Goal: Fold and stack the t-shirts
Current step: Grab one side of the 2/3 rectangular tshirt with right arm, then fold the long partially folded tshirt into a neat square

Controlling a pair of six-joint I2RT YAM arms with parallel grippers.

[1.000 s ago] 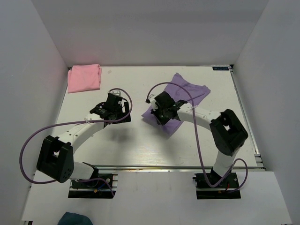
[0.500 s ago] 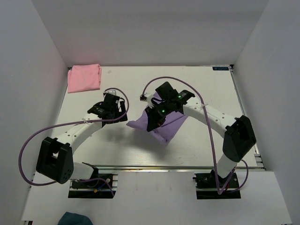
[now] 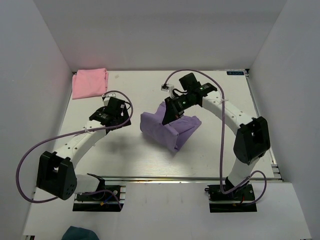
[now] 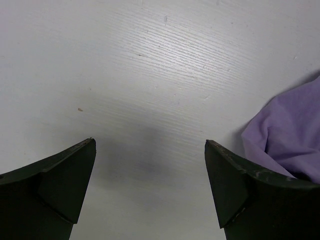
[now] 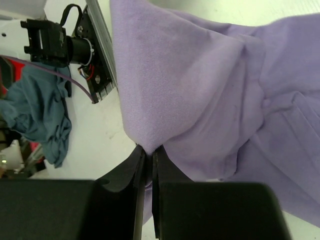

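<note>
The lavender-purple t-shirt [image 3: 169, 128] lies bunched at the table's middle, one edge lifted. My right gripper [image 3: 172, 109] is shut on that lifted edge and holds it above the table; in the right wrist view the cloth [image 5: 200, 90] hangs from my closed fingers [image 5: 147, 157]. My left gripper [image 3: 111, 115] is open and empty just left of the shirt; in the left wrist view [image 4: 150, 145] it hovers over bare table with purple cloth [image 4: 290, 135] at the right. The light pink t-shirt [image 3: 90, 82] lies folded at the back left corner.
White walls enclose the table on three sides. A metal rail [image 3: 190, 178] runs along the table's near edge. A blue-grey cloth [image 3: 80, 233] lies off the table at the bottom left, also seen in the right wrist view [image 5: 42, 115].
My right gripper has closed on the purple shirt's edge and carried it up and back, dragging the shirt left into a bunched fold. My left gripper has drawn back to the left.
</note>
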